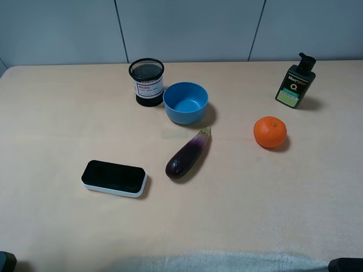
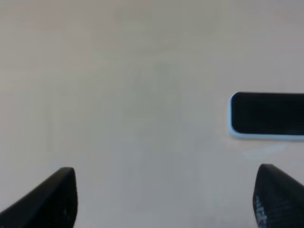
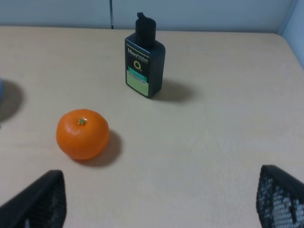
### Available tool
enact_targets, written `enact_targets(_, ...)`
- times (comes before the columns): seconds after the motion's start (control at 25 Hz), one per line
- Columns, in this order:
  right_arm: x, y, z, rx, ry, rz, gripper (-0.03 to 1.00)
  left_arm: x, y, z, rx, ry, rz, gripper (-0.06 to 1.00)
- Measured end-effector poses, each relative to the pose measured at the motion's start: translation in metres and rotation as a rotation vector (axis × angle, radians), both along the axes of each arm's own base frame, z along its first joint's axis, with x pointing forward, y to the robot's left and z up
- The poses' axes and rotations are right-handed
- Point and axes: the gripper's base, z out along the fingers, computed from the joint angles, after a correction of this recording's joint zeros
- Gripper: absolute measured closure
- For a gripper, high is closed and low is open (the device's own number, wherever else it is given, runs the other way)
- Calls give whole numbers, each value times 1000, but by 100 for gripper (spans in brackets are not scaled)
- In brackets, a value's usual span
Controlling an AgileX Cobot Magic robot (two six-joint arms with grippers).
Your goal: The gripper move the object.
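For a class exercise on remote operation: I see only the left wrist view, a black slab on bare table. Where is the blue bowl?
Observer: The bowl stands at the table's middle rear, touching nothing.
Operator: What is beside it?
Observer: A mesh cup stands close on its left; an eggplant lies in front.
Operator: Is the right side busy?
Observer: An orange and a dark bottle sit there, apart; the right gripper has open jaws.

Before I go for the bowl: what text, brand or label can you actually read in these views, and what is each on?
"Men": top of the dark pump bottle, with more small print beside it, too small to read.
"Q": large letter on the same bottle; the green label under it is too blurred to read.
White label on the black mesh cup: print too small to read.
Nothing else carries text.
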Motion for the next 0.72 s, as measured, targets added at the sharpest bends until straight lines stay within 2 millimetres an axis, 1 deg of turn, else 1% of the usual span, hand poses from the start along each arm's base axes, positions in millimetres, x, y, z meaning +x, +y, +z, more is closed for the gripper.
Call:
enact_targets(0.08, 0, 0, 0, 0, 0, 0, 36, -8, 0, -3, -8, -24, -3, 19)
enact_targets(0.16, 0, 0, 0, 0, 0, 0, 36, -13, 0, -9, -10, -30, -3, 19)
enact_targets(0.36, 0, 0, 0, 0, 0, 0, 36, -15, 1, -30, -9, 1, 1, 19)
enact_targets(0.44, 0, 0, 0, 0, 0, 0, 36, -16, 1, -36, -12, 6, 15, 19)
enact_targets(0.56, 0, 0, 0, 0, 0, 0, 36, -19, 1, -36, -8, -31, 18, 19)
enact_targets(0.72, 0, 0, 0, 0, 0, 0, 36, -30, 2, -35, -9, -102, 12, 19)
